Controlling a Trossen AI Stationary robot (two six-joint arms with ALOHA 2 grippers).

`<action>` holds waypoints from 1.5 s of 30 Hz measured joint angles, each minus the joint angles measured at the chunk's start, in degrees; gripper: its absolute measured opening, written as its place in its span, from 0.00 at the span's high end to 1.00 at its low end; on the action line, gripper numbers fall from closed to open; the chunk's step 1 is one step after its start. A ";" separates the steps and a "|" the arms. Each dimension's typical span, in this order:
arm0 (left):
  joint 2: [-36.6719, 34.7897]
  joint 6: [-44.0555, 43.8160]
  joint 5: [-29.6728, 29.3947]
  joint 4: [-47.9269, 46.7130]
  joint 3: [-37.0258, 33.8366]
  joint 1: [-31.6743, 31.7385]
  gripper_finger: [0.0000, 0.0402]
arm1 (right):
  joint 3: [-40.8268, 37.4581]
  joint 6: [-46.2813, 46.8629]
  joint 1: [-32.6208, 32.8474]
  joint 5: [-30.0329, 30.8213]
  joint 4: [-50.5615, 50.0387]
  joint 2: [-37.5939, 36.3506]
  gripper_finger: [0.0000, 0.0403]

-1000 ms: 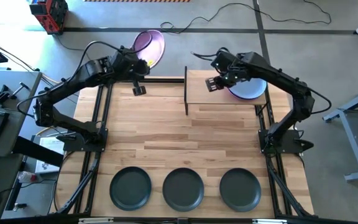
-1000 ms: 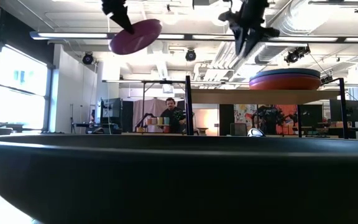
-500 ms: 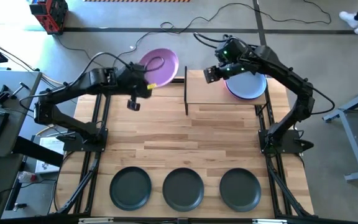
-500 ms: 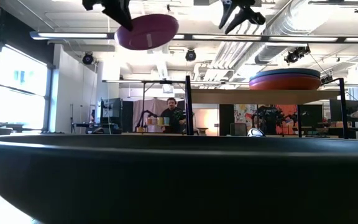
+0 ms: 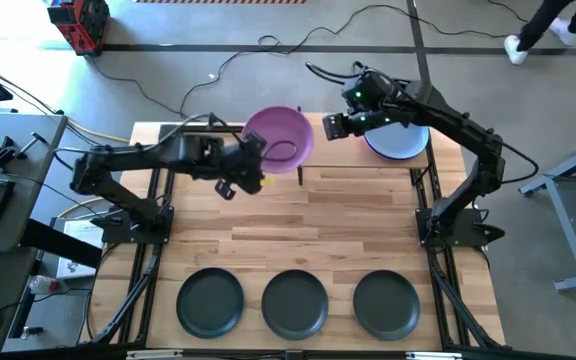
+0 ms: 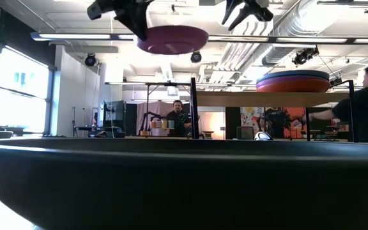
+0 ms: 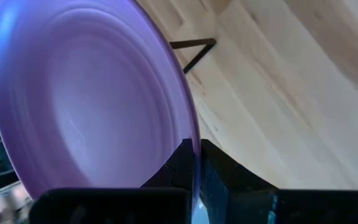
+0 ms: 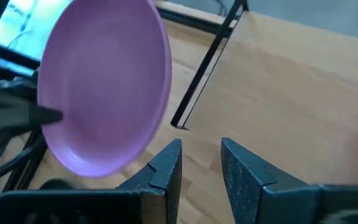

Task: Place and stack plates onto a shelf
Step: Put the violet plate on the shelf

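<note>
Since half second ago, left gripper (image 5: 251, 160) carrying purple plate (image 5: 279, 137) rightward, now reaching shelf's (image 5: 338, 150) left black upright, plate nearly level in low view. Fingers (image 7: 188, 165) pinching plate rim. Right gripper (image 5: 330, 127) hovering above shelf board just right of plate, fingers (image 8: 166, 163) narrowly parted, gripping nothing. Plate stack (image 5: 400, 139) sitting on shelf's right half, pale blue-grey plate topmost. Three dark plates (image 5: 295, 303) lying in row along near tabletop edge. Person (image 6: 366, 108) standing beyond table, at right in low view.
</note>
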 joint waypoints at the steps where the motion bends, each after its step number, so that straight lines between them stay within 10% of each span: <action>1: 0.55 -0.04 -1.11 0.03 0.00 -0.65 0.99 | 0.00 0.44 0.42 1.13 0.00 0.00 0.77; 45: 3.53 1.52 -10.98 7.17 -0.02 -6.61 0.99 | 0.83 5.10 5.25 8.55 0.86 3.96 0.77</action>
